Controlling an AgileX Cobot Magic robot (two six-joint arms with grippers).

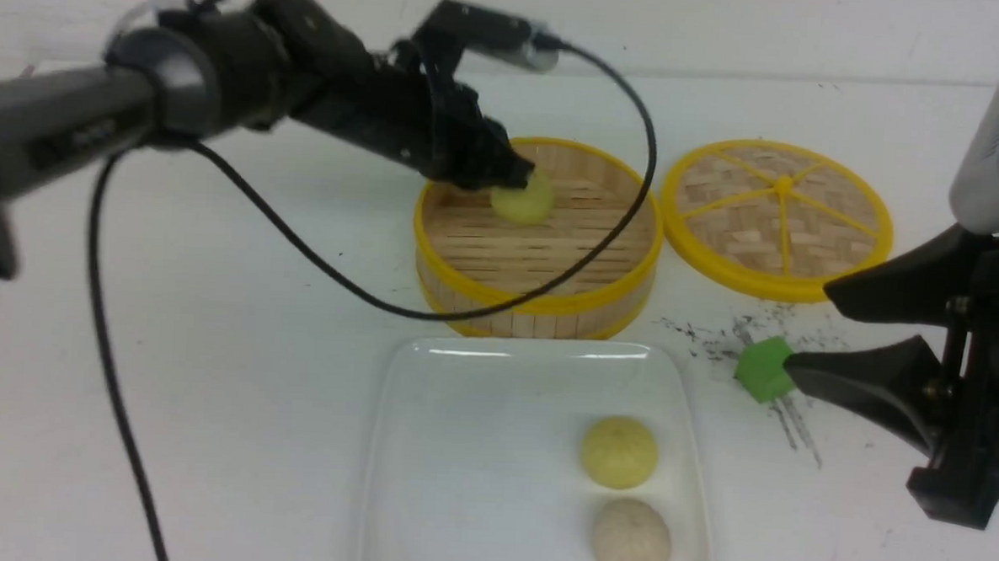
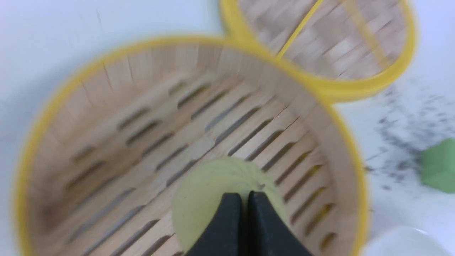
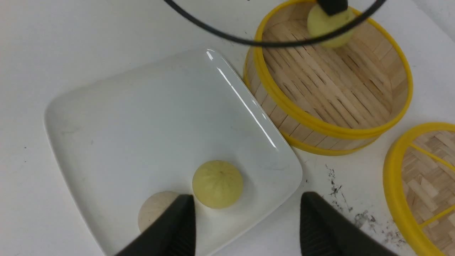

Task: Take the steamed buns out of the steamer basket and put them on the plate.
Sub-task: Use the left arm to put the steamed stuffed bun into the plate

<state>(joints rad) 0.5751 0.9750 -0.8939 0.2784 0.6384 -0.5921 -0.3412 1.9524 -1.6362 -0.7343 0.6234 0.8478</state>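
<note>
Left pincer (image 2: 245, 195), jaws almost together, is lifting the last yellow bun (image 1: 526, 204), pinched in its tips, from the steamer basket (image 1: 565, 321). Slippage or denting is judged likely as it is lifted toward the plate (image 1: 474, 465).

Hides the 10 o'clock side of the yellow bun (image 1: 530, 208) behind the left gripper (image 1: 512, 178). Crops the plate (image 1: 425, 446) at 6 o'clock, front view. Blurs the left wrist view.

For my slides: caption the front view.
Left gripper lifting last bun from steamer basket; yellow bun and beige bun on plate; right gripper open.
</note>
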